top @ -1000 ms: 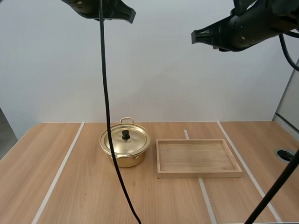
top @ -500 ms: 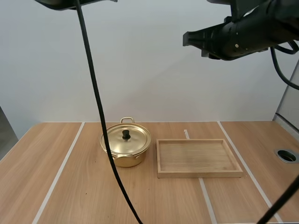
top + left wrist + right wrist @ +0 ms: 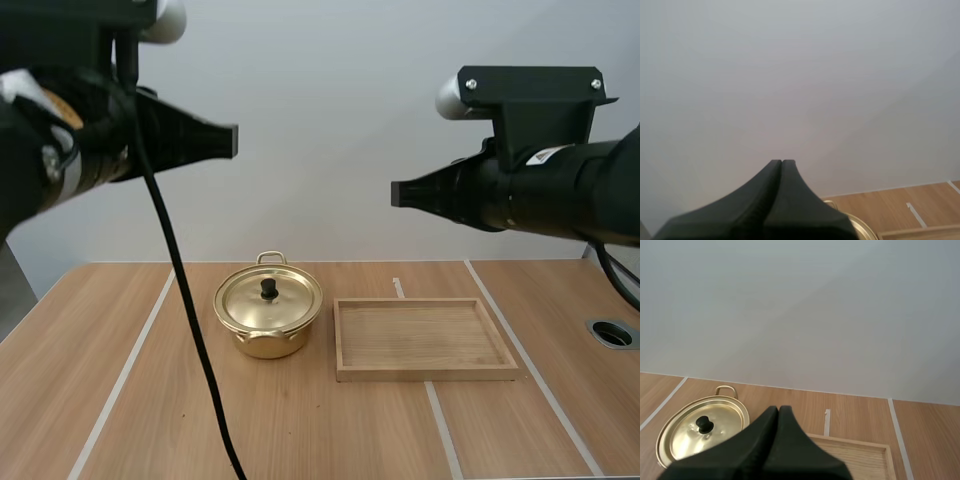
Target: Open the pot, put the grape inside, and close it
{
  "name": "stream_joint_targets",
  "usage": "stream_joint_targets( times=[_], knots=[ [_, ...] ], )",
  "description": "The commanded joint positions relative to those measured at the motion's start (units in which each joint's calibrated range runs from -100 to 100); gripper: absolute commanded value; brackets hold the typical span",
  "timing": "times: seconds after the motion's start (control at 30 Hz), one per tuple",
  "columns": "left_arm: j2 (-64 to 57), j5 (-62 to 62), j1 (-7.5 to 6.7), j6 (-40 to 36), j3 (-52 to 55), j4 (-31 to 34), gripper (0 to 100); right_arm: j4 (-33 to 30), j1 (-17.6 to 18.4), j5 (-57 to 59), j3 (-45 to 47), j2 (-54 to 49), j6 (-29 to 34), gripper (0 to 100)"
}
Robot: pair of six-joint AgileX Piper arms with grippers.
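A golden pot [image 3: 268, 318] stands on the table left of centre, its lid [image 3: 269, 298] on and a black knob [image 3: 269, 288] on top. The right wrist view looks down on the same pot [image 3: 700, 432] beside the tray. High above the table my left gripper [image 3: 232, 141] is shut, its fingers [image 3: 781, 170] lying together as one dark wedge with the pot's rim [image 3: 860, 226] just past them. My right gripper [image 3: 394, 193] is also shut and raised, its fingers [image 3: 778, 415] pressed together over the tray's edge.
An empty wooden tray [image 3: 424, 338] lies right of the pot, also seen as the tray [image 3: 860, 455] in the right wrist view. White tape lines [image 3: 125, 375] cross the table. A round grommet hole [image 3: 612, 333] sits at the far right edge.
Both arms have dropped lower into the high view and now point toward each other. The pot and tray have not moved.
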Motion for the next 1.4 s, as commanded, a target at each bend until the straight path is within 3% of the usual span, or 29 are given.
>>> stream_joint_targets(
  times=[0.0,0.2,0.37,0.6,0.8,1.23,1.37],
  knots=[
    [-4.9,-3.2,-0.18,-0.8,6.4,0.6,0,0.1,-0.2,-1.0,3.3,-4.0,-1.5,0],
    [-13.4,-7.9,-0.18,-1.4,19.1,1.1,0,0.1,-0.2,-1.0,10.6,-9.8,-2.7,0],
    [-16.1,-14.5,-0.18,-1.4,28.2,3.9,0,0.1,-0.2,-1.8,17.9,-12.2,-7.4,0],
    [-16.1,-39.1,-0.18,-1.7,44.4,4.7,0,0.1,-0.2,-18.3,28.4,-12.5,-10.2,0],
    [-16.1,-54.9,-0.18,-1.7,55.5,4.7,0,0.1,-0.2,-22.1,35.2,-12.5,-10.3,0],
    [-16.1,-34.5,-0.18,-3.0,55.5,4.4,0,0.1,-0.2,-25.6,41.0,-12.5,-10.5,0],
    [-16.1,-34.5,-0.18,-2.4,55.5,4.4,0,-0.3,-0.2,-25.8,41.5,-12.5,-10.5,0]
  ],
)
